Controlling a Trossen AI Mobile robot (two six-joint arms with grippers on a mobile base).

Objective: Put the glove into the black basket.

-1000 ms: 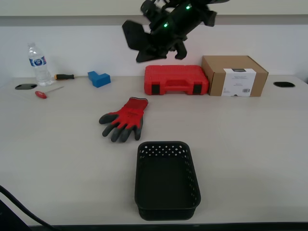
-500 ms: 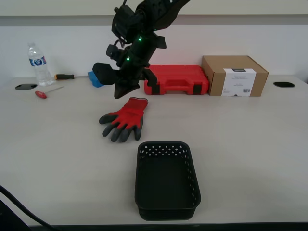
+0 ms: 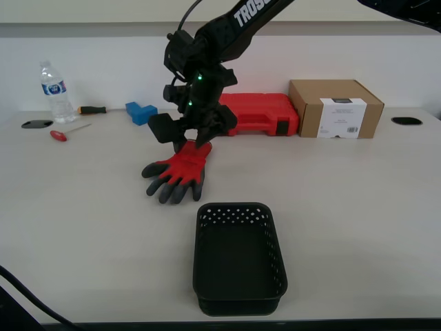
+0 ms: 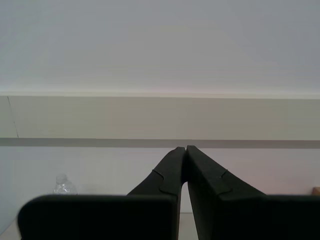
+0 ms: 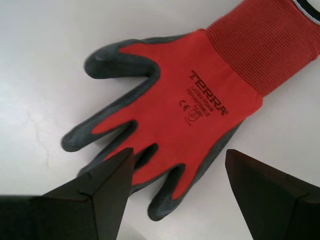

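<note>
Our first pincer [image 5: 175,165] hangs wide open, empty, above the glove [image 3: 178,167], ribbed red knit with grey rubbery fingertips, flat on the pale surface [image 3: 358,200] behind the perforated black basket [image 3: 238,258]. Our second pincer [image 4: 186,150] is closed, empty.

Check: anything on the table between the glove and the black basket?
Nothing. In the exterior view the strip of table between the glove and the black basket is bare. My first claw hangs open over the glove.
</note>
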